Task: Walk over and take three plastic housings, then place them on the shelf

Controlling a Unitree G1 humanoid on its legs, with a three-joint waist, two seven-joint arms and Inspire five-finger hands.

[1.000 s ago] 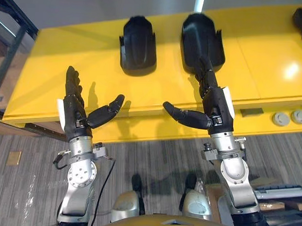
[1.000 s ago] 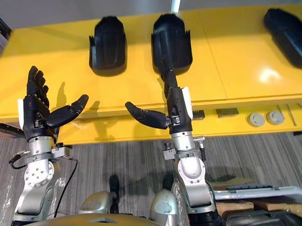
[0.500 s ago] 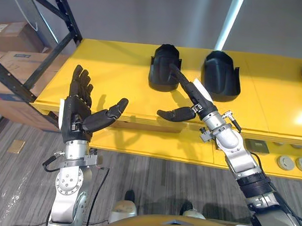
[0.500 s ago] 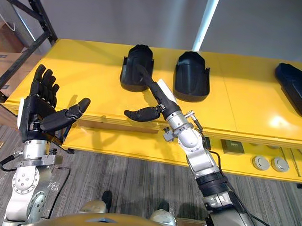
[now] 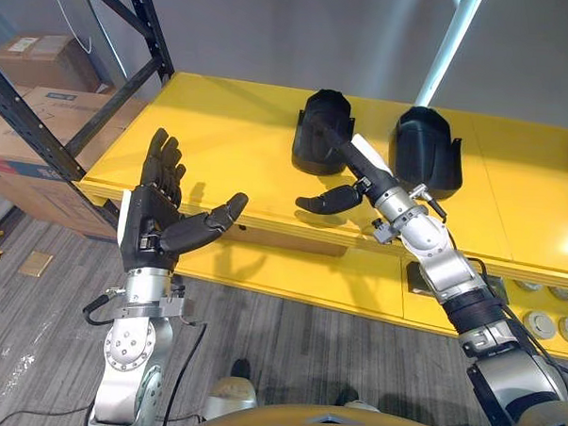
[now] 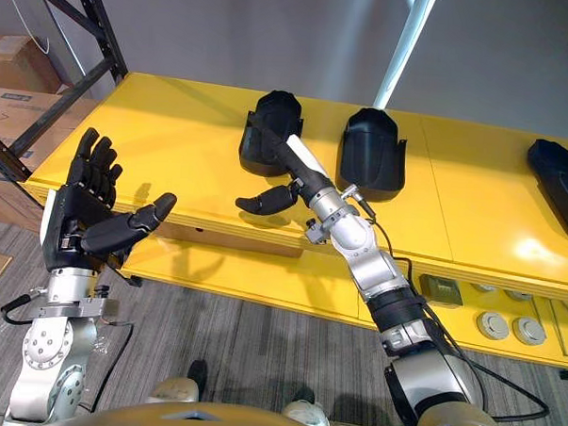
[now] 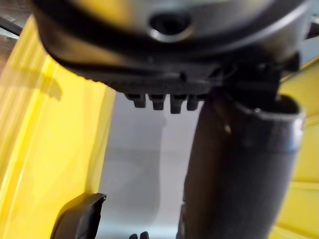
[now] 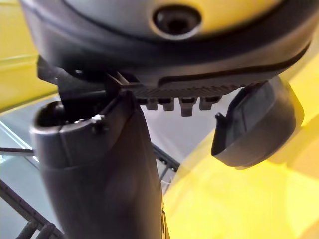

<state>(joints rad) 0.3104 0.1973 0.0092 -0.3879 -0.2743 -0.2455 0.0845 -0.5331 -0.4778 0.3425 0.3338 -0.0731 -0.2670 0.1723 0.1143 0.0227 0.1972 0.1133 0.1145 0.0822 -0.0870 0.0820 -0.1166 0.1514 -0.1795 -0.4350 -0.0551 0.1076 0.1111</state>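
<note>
We see a long yellow table (image 5: 222, 125) with the task's black plastic shells lying on it, none of them lifted. The first housing (image 5: 331, 109) sits towards the middle of the tabletop, near its far edge. The second housing (image 5: 426, 148) lies just beside it on the robot's right, with a gap between the two. The third housing (image 6: 559, 183) lies well apart from them, at the far right of the table.

Our right hand (image 6: 297, 163) is stretched out over the first housing. Its fingers are straight and together, the thumb is spread out to the side, and it grasps nothing. We cannot tell whether the fingertips touch the shell or hang just above it. In the right wrist view that housing (image 8: 259, 124) shows past the straight fingers.

Our left hand (image 5: 156, 222) is raised in front of the table's near edge, well apart from every housing. Its palm is open, its fingers are straight and fanned, its thumb is out, and it is empty.

To the robot's left stands a dark metal shelf rack (image 5: 151, 28) with cardboard boxes (image 5: 32, 51) behind it. A pale pole (image 5: 442, 41) rises behind the table, and grey round discs (image 5: 543, 323) sit on the lower ledge at the right
</note>
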